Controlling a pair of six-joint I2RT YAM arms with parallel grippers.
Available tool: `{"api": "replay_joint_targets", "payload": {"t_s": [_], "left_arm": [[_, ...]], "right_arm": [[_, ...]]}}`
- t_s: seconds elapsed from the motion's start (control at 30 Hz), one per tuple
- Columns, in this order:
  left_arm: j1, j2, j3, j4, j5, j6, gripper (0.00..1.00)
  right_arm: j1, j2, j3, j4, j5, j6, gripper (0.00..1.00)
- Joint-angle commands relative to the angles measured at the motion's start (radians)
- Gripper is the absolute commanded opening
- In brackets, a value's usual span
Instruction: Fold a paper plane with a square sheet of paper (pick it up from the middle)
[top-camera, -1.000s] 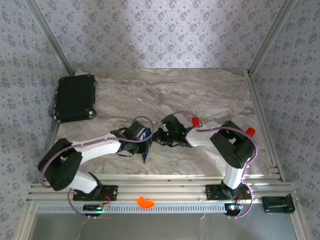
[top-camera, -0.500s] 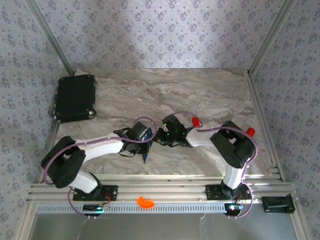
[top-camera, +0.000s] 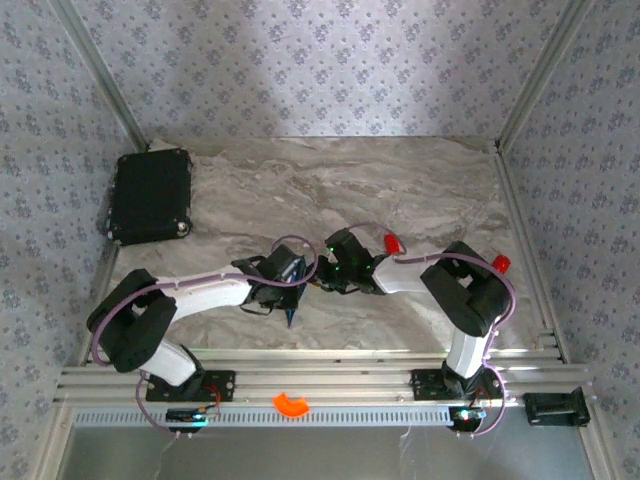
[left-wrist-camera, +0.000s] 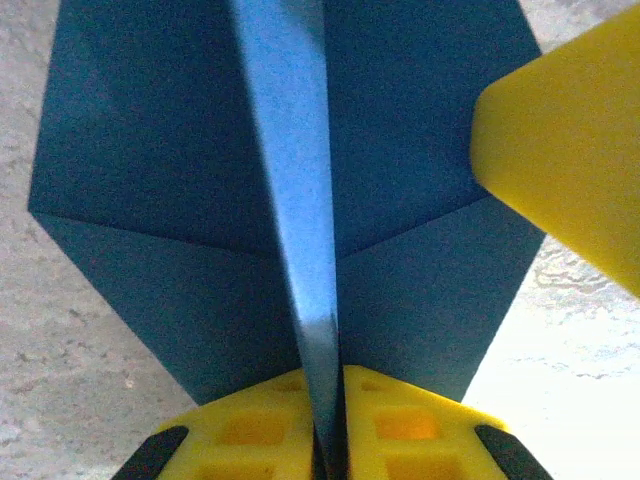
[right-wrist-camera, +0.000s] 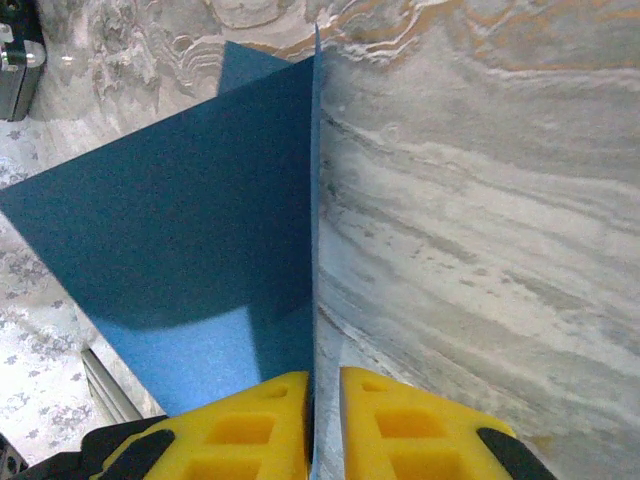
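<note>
Sheet (right-wrist-camera: 200, 230), one, clamped in one set of jaws.

Open tabletop (top-camera: 420, 175) across far half. Black case (top-camera: 150, 196) blocking far-left corner; red block (top-camera: 392, 243) just beside right arm (top-camera: 415, 275); square sheet of paper (top-camera: 291, 308) held upright mid-table.

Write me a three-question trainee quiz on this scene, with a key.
1. True or false: the left hand and the right hand are both shut on the blue paper.
2. Where is the black case? A) at the table's far left B) under the paper C) beside the right arm's base
3. Fill in: the small curved piece is ___ in colour.
Key: 1 false; 2 A; 3 orange.
</note>
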Motion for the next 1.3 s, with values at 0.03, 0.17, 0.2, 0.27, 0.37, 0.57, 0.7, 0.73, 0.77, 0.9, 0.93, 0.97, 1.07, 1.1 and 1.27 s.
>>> {"api": "replay_joint_targets", "payload": {"t_s": [0.03, 0.17, 0.2, 0.27, 0.37, 0.57, 0.7, 0.73, 0.77, 0.9, 0.93, 0.97, 1.07, 1.1, 1.27], "left_arm": [[-0.004, 0.017, 0.073, -0.064, -0.059, 0.015, 0.11], [-0.004, 0.067, 0.143, -0.114, -0.093, 0.025, 0.10], [-0.001, 0.084, 0.161, -0.125, -0.101, 0.026, 0.10], [0.006, 0.116, 0.192, -0.141, -0.114, 0.024, 0.10], [0.011, 0.162, 0.234, -0.164, -0.139, 0.024, 0.11], [0.014, 0.218, 0.287, -0.198, -0.170, 0.011, 0.11], [0.014, 0.235, 0.287, -0.193, -0.166, 0.002, 0.12], [0.014, 0.237, 0.289, -0.193, -0.165, 0.001, 0.12], [0.013, 0.239, 0.287, -0.193, -0.165, 0.000, 0.12], [0.014, 0.243, 0.279, -0.191, -0.169, 0.001, 0.15], [0.014, 0.243, 0.277, -0.191, -0.173, 0.001, 0.15], [0.013, 0.244, 0.273, -0.192, -0.175, 0.000, 0.16], [0.012, 0.247, 0.259, -0.187, -0.184, -0.005, 0.18], [0.013, 0.251, 0.253, -0.186, -0.187, -0.009, 0.19], [-0.002, 0.265, 0.216, -0.168, -0.197, -0.045, 0.24]], "right_arm": [[-0.026, -0.069, -0.028, -0.041, 0.008, -0.024, 0.26], [-0.059, -0.146, -0.068, -0.107, 0.049, -0.055, 0.35], [-0.069, -0.169, -0.082, -0.123, 0.061, -0.062, 0.37], [-0.091, -0.211, -0.109, -0.153, 0.084, -0.072, 0.40], [-0.117, -0.272, -0.149, -0.186, 0.110, -0.081, 0.43], [-0.137, -0.348, -0.198, -0.208, 0.143, -0.078, 0.45], [-0.136, -0.346, -0.202, -0.200, 0.145, -0.075, 0.45], [-0.134, -0.344, -0.203, -0.197, 0.146, -0.071, 0.45], [-0.134, -0.342, -0.205, -0.193, 0.146, -0.070, 0.45], [-0.130, -0.328, -0.202, -0.180, 0.143, -0.064, 0.46], [-0.129, -0.324, -0.202, -0.176, 0.141, -0.064, 0.46], [-0.126, -0.321, -0.201, -0.175, 0.141, -0.063, 0.46], [-0.123, -0.312, -0.198, -0.169, 0.142, -0.058, 0.46], [-0.119, -0.311, -0.199, -0.167, 0.143, -0.057, 0.46], [-0.115, -0.306, -0.192, -0.162, 0.145, -0.055, 0.46]]}}
